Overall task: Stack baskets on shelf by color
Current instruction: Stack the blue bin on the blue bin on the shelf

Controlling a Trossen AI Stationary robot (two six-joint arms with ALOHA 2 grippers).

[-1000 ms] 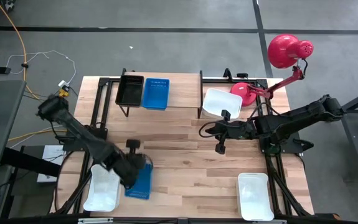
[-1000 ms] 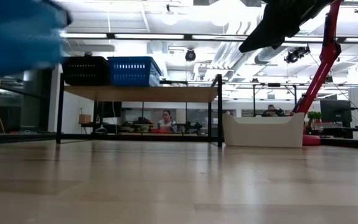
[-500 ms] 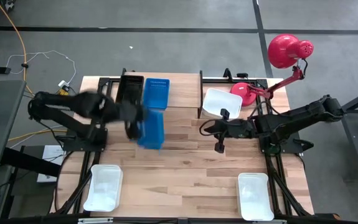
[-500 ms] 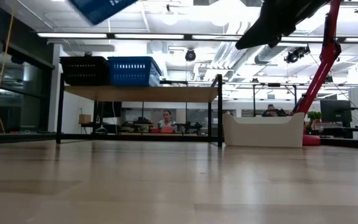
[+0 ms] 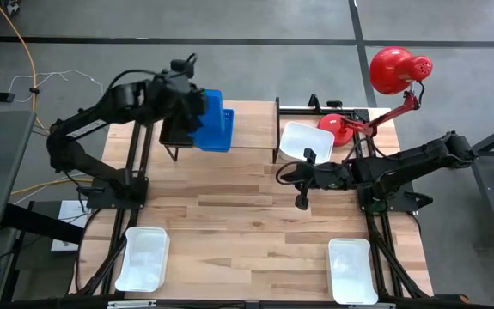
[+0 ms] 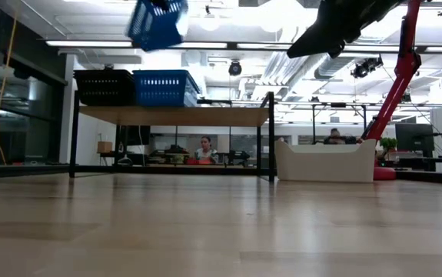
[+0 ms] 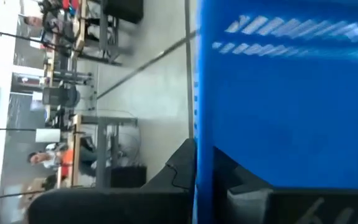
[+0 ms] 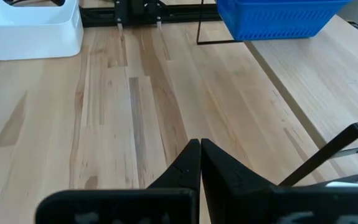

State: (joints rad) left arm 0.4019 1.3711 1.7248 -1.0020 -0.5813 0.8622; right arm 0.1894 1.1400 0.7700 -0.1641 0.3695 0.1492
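My left gripper (image 5: 197, 110) is up over the shelf (image 5: 251, 129), shut on a blue basket (image 6: 157, 21) that hangs tilted above the two baskets on the board. Those are a black basket (image 6: 105, 87) and a second blue basket (image 6: 163, 87), side by side on their bottoms. In the high view my arm hides part of the black one (image 5: 176, 130). My right gripper (image 5: 302, 187) is shut and holds nothing, above the table in front of a white basket (image 5: 301, 142) that stands right of the shelf. My left gripper (image 7: 202, 152) pinches the carried blue basket by one side wall (image 7: 205, 112). One finger (image 7: 182, 168) is on one face of the wall and the other finger (image 7: 241, 186) on the opposite face. The basket is lifted clear and tilted, above the shelf's blue basket.
Two more white baskets sit at the near edge, one left (image 5: 142, 259) and one right (image 5: 350, 270). A red lamp (image 5: 397, 70) with its base (image 5: 337, 127) stands at the far right corner. The middle of the table is bare wood (image 5: 247, 223).
My left gripper has carried the blue basket from the near left part of the table, up and toward the far edge, and it now hangs over the shelf. The basket has turned and tipped on the way. My right arm has kept still.
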